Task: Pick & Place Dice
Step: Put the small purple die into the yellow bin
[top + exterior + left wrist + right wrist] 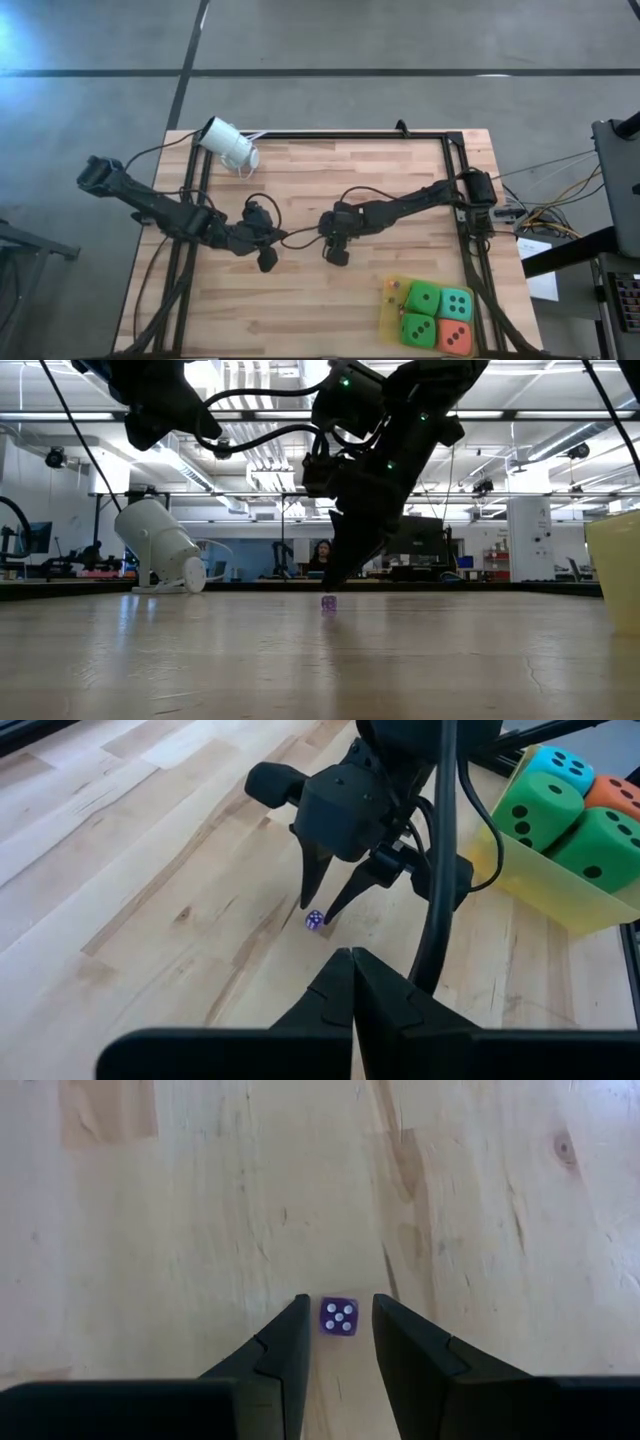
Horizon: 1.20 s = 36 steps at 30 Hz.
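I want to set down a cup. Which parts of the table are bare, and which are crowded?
Bare wood lies between the white cylinder and the table's right rail, and along the front-left edge. Crowded: the middle, where both grippers hang, and the yellow tray of dice.

No legible text or labels.

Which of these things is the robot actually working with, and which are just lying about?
In the job: small purple die; right gripper, jaws open either side of it; yellow tray holding two green dice, a teal die and an orange die.
Lying about: white cylindrical device near the table's edge; left gripper, jaws shut, waiting mid-table.
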Available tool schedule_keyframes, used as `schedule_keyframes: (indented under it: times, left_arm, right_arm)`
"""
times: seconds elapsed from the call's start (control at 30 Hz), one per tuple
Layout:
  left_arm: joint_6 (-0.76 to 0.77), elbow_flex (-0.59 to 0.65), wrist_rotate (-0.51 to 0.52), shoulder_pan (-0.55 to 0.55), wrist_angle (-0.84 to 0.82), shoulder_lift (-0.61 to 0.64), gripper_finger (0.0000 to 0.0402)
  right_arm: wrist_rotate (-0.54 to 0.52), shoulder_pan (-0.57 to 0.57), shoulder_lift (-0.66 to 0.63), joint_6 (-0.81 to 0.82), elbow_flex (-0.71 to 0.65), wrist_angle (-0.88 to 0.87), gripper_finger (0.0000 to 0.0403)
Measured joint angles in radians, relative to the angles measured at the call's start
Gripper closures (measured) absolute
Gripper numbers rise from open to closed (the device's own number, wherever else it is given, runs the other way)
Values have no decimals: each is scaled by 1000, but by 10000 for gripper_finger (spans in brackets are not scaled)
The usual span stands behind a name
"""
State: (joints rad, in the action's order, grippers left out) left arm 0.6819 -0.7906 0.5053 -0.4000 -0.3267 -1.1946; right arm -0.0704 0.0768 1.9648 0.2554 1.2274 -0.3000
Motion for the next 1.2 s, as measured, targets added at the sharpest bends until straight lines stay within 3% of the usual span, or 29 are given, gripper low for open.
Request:
schedule_keyframes:
  times: [1.2]
  left_arm:
    - [0, 0, 0, 0, -1, 0, 399]
  right_arm:
    - [-11, 0, 0, 11, -49, 70, 298]
